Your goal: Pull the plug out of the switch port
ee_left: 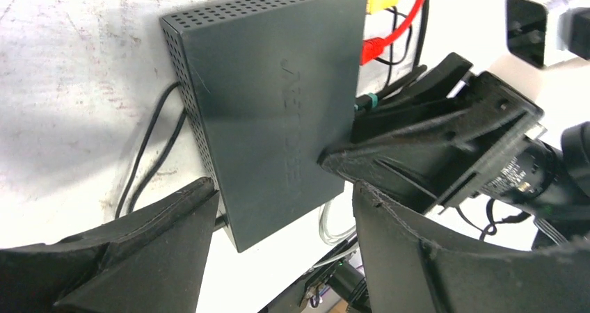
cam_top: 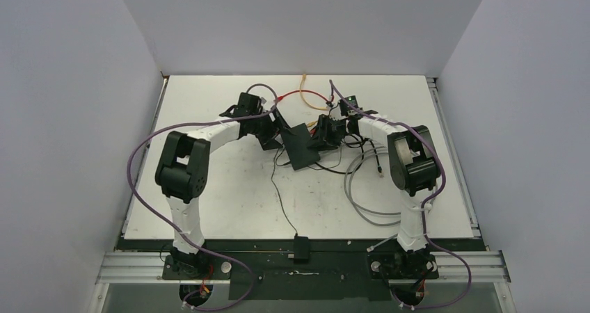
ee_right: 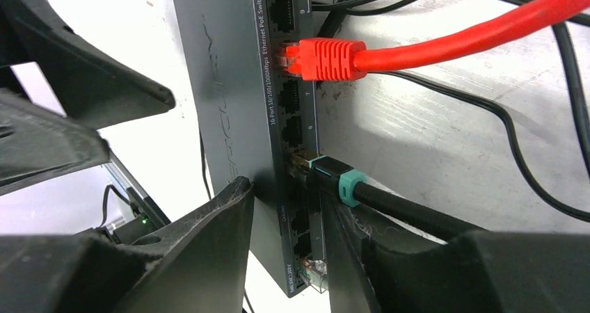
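Clearly the step is freeing the plug (ee_right: 339,182), a black one with a teal collar, seated mid-row in the switch (ee_left: 271,97). The switch stands tilted at mid-table between both arms. The right gripper (ee_right: 285,202) has its jaws partly closed about that plug. One finger lies over the switch's top edge and the other just beside the collar; whether the pads bite I cannot tell. The left gripper (ee_left: 282,191) stands open, straddling the switch's nearest end without clamping it.

To do this well, I judge the left should pinch the box first. The right should then press the latch tab and draw straight out along the port, never sideways.

The switch is matte and hard, with perforated side walls. The plug's boot looks rubbery, its cable woven and stiff. A red plug (ee_right: 327,57), ribbed and glossy, sits further along, two empty ports between.
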Motion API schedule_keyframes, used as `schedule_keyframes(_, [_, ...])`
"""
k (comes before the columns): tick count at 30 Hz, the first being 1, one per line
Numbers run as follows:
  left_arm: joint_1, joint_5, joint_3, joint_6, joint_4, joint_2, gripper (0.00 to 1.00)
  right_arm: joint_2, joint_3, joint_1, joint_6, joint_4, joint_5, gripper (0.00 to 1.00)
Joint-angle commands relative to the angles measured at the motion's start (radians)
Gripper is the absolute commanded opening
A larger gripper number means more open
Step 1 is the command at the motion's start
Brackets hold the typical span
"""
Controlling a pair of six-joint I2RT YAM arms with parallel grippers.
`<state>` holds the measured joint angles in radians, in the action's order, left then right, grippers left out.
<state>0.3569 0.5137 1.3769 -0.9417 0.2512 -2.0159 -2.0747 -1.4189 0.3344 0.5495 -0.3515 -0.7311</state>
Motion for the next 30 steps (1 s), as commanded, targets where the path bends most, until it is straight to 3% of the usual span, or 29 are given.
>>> schedule_keyframes(1, [-0.027,-0.011,-0.04,0.038,-0.023,0.114,0.7,0.088,-0.011,-0.009,0.026,0.053,-0.075,0.12])
schedule_keyframes(6, [-0.044,0.003,-0.075,0.063,-0.06,0.173,0.73,0.102,-0.012,-0.026,0.03,0.047,-0.081,0.05])
schedule_keyframes(15, [-0.057,-0.056,-0.089,0.278,-0.051,0.314,0.81,0.128,-0.018,-0.059,0.032,0.036,-0.104,0.05])
schedule_keyframes(17, [-0.064,-0.094,-0.092,0.331,-0.05,0.372,0.93,0.136,-0.021,-0.064,0.031,0.028,-0.109,0.05])
schedule_keyframes(21, [-0.092,-0.16,-0.115,0.399,-0.085,0.472,0.96,0.159,-0.028,-0.073,0.024,0.011,-0.118,0.05])
schedule_keyframes(24, [-0.095,-0.179,-0.188,0.474,-0.189,0.554,1.0,0.18,-0.026,-0.076,0.016,-0.001,-0.125,0.05])
schedule_keyframes(30, [-0.086,-0.156,-0.493,0.66,-0.638,0.789,0.96,0.211,-0.025,-0.094,0.002,-0.029,-0.142,0.05])
